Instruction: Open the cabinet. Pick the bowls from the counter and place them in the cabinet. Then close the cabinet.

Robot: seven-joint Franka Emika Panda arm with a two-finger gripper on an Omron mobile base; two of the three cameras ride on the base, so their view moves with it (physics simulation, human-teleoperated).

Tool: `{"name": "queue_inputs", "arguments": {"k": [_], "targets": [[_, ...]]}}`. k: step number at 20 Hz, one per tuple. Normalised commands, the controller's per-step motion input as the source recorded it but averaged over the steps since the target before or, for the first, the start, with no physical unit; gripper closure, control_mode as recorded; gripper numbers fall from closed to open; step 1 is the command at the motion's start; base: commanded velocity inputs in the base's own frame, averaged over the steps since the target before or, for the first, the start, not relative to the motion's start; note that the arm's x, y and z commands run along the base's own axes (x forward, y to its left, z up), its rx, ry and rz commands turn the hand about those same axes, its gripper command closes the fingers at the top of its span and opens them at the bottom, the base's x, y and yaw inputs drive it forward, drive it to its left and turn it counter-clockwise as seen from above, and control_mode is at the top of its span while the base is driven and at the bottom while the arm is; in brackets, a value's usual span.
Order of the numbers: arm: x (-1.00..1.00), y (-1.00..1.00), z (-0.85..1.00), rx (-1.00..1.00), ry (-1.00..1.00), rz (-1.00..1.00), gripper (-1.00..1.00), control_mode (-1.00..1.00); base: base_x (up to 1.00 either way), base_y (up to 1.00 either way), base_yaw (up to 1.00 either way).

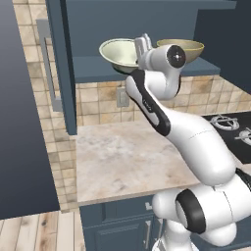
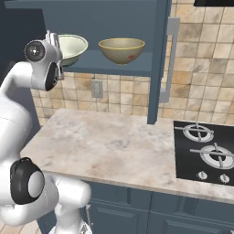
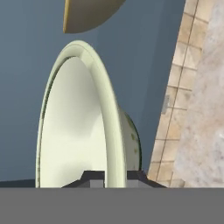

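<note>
The cabinet [image 1: 93,68] stands open, its doors [image 2: 157,59] swung outward. On its shelf [image 2: 137,68] sits the mustard bowl [image 2: 121,49] [image 1: 192,46], upright. My gripper [image 1: 143,43] [image 2: 52,39] is shut on the rim of the pale cream-green bowl [image 1: 119,53] [image 2: 73,45], holding it over the left front part of the shelf; I cannot tell whether the bowl touches the shelf. The hand view shows this bowl [image 3: 74,127] edge-on between my gripper [image 3: 114,177] tips, with the mustard bowl [image 3: 87,15] beyond. Below lies the counter [image 1: 122,152] [image 2: 105,146].
A black stovetop [image 2: 203,153] [image 1: 230,125] with burners lies at the right end of the counter. A long silver handle [image 2: 169,59] sticks out from the open right door. A wall outlet [image 2: 97,88] sits on the tiled backsplash. Blue base cabinets [image 2: 137,205] are below.
</note>
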Motion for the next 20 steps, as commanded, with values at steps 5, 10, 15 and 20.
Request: {"name": "queue_inputs", "arguments": {"k": [5,10,15,20], "targets": [[0.39,0.09,-0.13,0.00,0.00,0.00,1.00,-1.00,0.00,0.00,0.00],[0.37,0.11,-0.06,0.00,0.00,0.00,1.00,-1.00,0.00,0.00,0.00],[0.35,0.13,-0.06,0.00,0.00,0.00,1.00,-1.00,0.00,0.00,0.00],[0.20,0.16,-0.01,-0.01,-0.01,0.00,-1.00,-1.00,0.00,0.00,0.00]]}}
